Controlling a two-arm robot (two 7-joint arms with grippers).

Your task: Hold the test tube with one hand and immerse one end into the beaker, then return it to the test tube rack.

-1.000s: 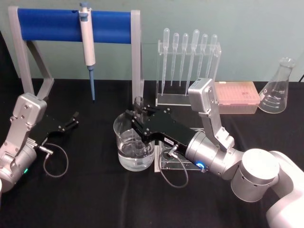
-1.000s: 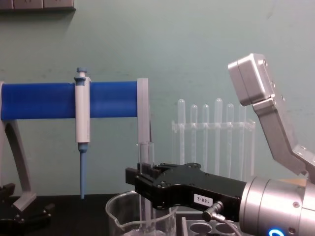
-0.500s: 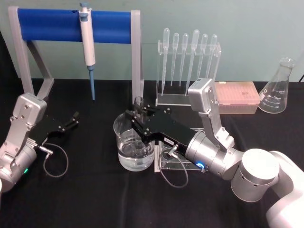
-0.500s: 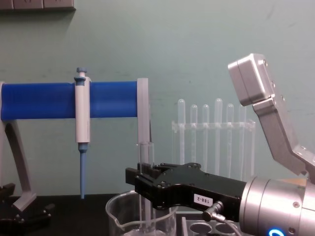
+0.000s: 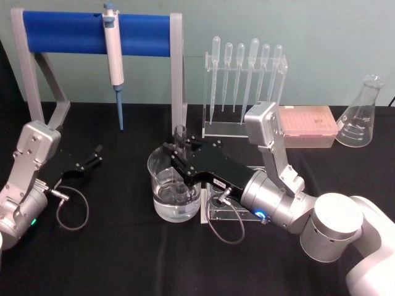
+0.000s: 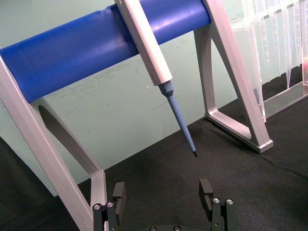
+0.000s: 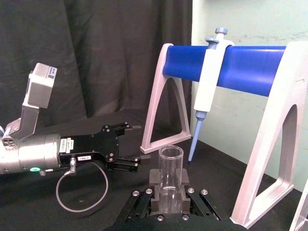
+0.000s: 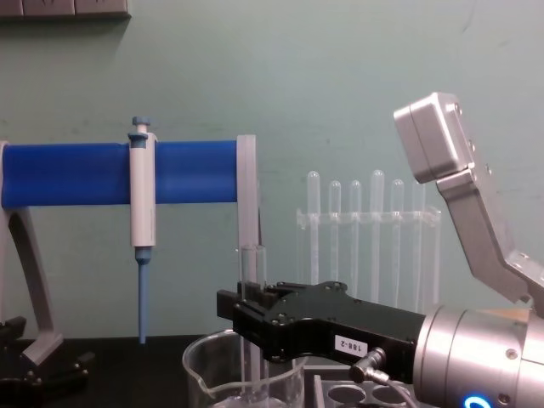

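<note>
Right gripper: jaws pinching the test tube below its open rim, tube upright, lower end inside the beaker on the black worktop, rack just beside. Left gripper is parked at the left with jaws spread. Handling, as judged: lift straight up until the round bottom clears the beaker's rim, then cross to a rack hole with the tube vertical. Writing: white label on the right gripper reads "188-2", upside down.

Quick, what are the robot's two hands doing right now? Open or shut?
Left gripper: open, holding nothing.
Right gripper: shut on the test tube, its lower end in the beaker.
</note>
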